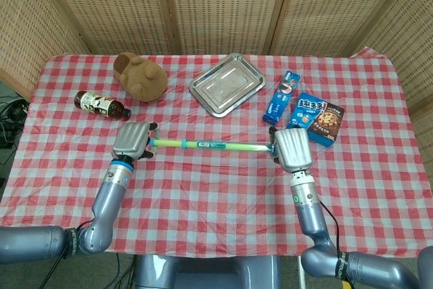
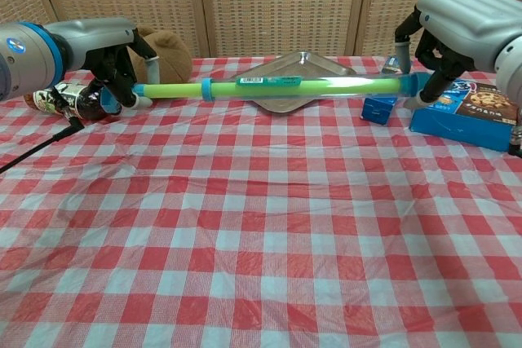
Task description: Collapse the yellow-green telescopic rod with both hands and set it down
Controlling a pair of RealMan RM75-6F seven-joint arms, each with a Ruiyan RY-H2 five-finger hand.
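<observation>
Yellow-green telescopic rod (image 2: 269, 85), blue collars, clear outer sleeve, white label; held level above checked tablecloth (image 2: 261, 226). Ends grasped by left hand (image 2: 114, 63) and right hand (image 2: 444, 34).

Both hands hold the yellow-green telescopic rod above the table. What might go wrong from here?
1. The rod is gripped only at its ends by the left hand and right hand; uneven pushing might jam the sections or slip an end free.
2. When lowered, it may strike the steel tray or blue biscuit box close behind it.
</observation>
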